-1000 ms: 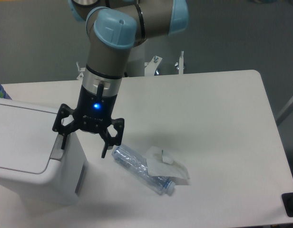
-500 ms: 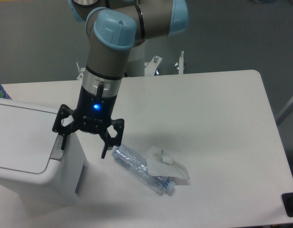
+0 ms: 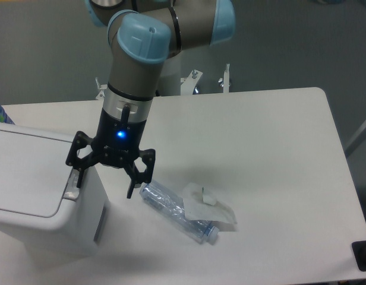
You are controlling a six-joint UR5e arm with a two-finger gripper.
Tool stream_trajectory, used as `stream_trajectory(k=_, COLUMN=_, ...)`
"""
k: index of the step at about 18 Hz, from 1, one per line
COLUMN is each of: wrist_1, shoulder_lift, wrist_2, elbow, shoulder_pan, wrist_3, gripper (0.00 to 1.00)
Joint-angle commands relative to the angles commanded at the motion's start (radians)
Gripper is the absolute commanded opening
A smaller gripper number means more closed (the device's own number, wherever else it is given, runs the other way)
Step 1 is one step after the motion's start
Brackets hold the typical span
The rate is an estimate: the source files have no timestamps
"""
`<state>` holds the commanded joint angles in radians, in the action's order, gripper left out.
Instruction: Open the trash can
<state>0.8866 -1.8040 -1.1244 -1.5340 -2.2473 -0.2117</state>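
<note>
The trash can (image 3: 34, 190) is a large white boxy bin at the left of the table, its flat lid down. A light grey push tab (image 3: 71, 186) sits at the lid's right edge. My gripper (image 3: 104, 183) hangs over the bin's right side, open wide. Its left fingertip (image 3: 79, 178) is right at the push tab; whether it touches is unclear. The right fingertip (image 3: 130, 190) hangs free past the bin's right wall, above the table.
A clear crushed plastic bottle (image 3: 178, 212) lies on the white table (image 3: 260, 148) just right of the gripper, with a crumpled white sheet (image 3: 210, 208) on it. A black object (image 3: 362, 255) sits at the table's front right corner.
</note>
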Motion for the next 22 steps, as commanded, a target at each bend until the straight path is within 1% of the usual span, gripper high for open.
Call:
stream_trajectory(k=12, wrist_1=0.000, shoulder_lift=-0.002, wrist_2=0.000, elbow=0.000, shoulder_pan=-0.002, wrist_3=0.002, gripper=1.00)
stream_trajectory(k=19, wrist_1=0.000, shoulder_lift=0.005, wrist_2=0.000, elbow=0.015, shoulder_pan=-0.005, wrist_3=-0.005, gripper=1.00)
stream_trajectory(k=20, wrist_1=-0.002, shoulder_lift=0.003, wrist_2=0.000, elbow=0.017, shoulder_pan=-0.009, wrist_3=-0.011, gripper=1.00)
stream_trajectory(k=22, wrist_1=-0.006, shoulder_lift=0.003, wrist_2=-0.026, elbow=0.017, shoulder_pan=-0.043, wrist_3=-0.014, gripper=1.00)
